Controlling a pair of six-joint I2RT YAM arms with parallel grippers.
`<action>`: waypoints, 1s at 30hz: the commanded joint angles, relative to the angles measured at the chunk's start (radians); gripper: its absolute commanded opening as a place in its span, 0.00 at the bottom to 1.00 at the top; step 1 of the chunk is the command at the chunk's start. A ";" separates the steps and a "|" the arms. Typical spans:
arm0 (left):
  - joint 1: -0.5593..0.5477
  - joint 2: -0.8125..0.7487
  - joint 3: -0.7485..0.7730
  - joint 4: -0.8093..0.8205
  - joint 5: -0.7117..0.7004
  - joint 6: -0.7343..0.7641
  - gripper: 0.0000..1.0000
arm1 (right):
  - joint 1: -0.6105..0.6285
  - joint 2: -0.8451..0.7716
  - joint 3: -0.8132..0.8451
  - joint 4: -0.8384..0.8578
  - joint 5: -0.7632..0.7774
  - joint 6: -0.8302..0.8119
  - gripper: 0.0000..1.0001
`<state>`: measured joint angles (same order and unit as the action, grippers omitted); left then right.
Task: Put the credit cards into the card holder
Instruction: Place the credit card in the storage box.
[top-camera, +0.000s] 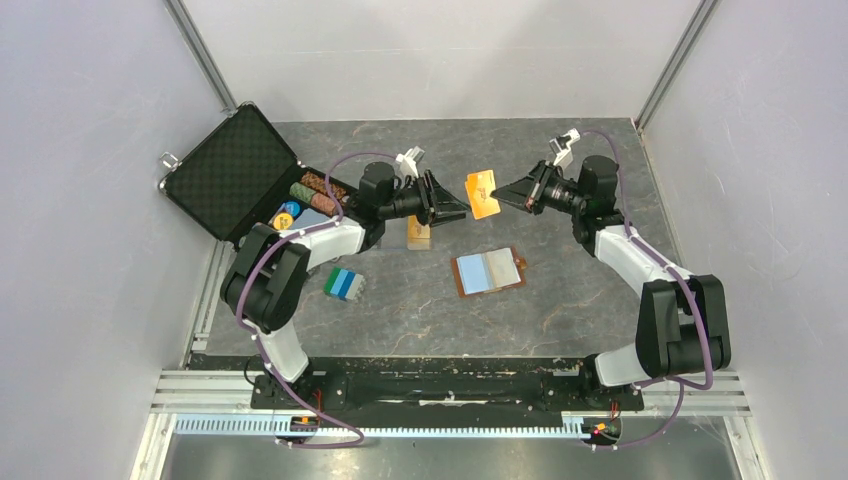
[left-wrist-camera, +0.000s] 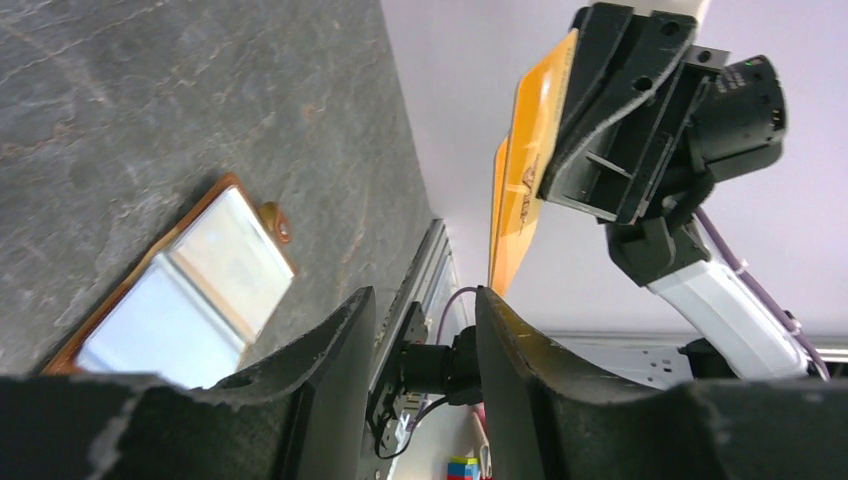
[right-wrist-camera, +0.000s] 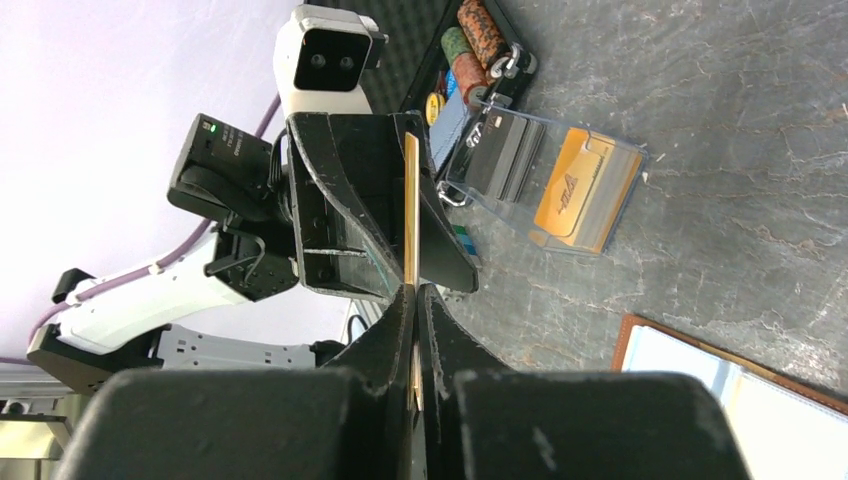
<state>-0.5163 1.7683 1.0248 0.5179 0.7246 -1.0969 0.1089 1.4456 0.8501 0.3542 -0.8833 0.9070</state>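
Right fingers (right-wrist-camera: 392, 335) are shut tight on two orange cards (top-camera: 482, 195) and hold them up in the air, over the middle of the tabletop (top-camera: 600, 300). Left fingers (left-wrist-camera: 330, 350) are partly open with nothing in them. They point at the cards, and the free edges are right at their tips. I cannot tell if they touch the cards.

The card holder (top-camera: 488, 271) lies flat and open on the tabletop, blue side up. It is closer to the near edge than the cards are, and no fingers touch it.

A clear box (right-wrist-camera: 555, 185) sits under the left hand, with more orange and dark cards standing in it. A black case (top-camera: 235, 170) lies open at the far left corner, with poker chips (top-camera: 290, 212) in it. A striped block (top-camera: 345, 285) sits near the left edge.

Bare tabletop lies all around the card holder and out to the right edge.
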 joint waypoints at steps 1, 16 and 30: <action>-0.013 -0.004 -0.001 0.227 0.068 -0.116 0.48 | 0.009 -0.010 -0.003 0.077 -0.014 0.039 0.00; 0.008 -0.044 -0.071 0.349 -0.014 -0.163 0.53 | 0.009 -0.015 -0.019 0.085 -0.012 0.040 0.00; -0.003 0.024 0.013 0.340 0.031 -0.162 0.48 | 0.038 -0.010 -0.033 0.106 -0.029 0.054 0.00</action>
<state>-0.5110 1.7771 0.9630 0.7864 0.7174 -1.2339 0.1310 1.4456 0.8337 0.4355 -0.8989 0.9726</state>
